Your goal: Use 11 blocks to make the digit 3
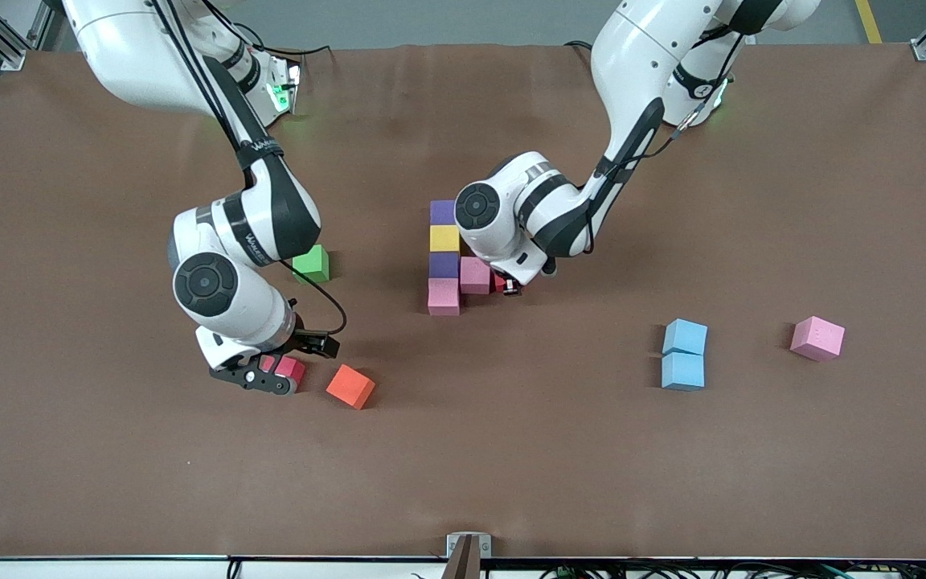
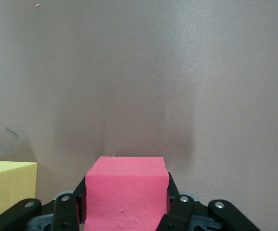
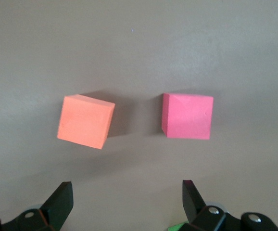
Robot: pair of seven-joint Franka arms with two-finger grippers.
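The 12 blocks are partly assembled, partly scattered. In the front view, a column (image 1: 444, 257) of purple, yellow, purple and pink cubes stands mid-surface, with a second pink cube (image 1: 475, 275) touching it on the side toward the left arm's end. The left tool (image 1: 509, 285) sits just beside that pink cube, clenched on a red block (image 1: 500, 281). Two light blue cubes (image 1: 684, 354) lie touching each other toward the left arm's end of the surface (image 1: 559, 466), and a loose pink cube (image 1: 817, 338) lies well apart from them. The right tool (image 1: 274, 374) hangs over another red block (image 1: 290, 369), with the orange cube (image 1: 350, 387) near it and the green cube (image 1: 312, 264) farther from the camera; neither is in the figure yet.

In the left wrist view, the red block (image 2: 125, 195) fills the tool's (image 2: 125, 211) grip, its side faces pressed by the fingers (image 2: 178, 211), and a yellow cube (image 2: 9, 190) sits beside it.

In the right wrist view, the tool (image 3: 124, 199) is released, fingers (image 3: 61, 202) spread wide, above the red block (image 3: 187, 116) and the orange cube (image 3: 86, 121), which lie near each other without touching.

Judging by the matte foam, each block should be light, a little soft and not slippery. Two opposite flat faces are the place to pinch, square to the cube and gently, since a light block nudged by one finger will probably slide.
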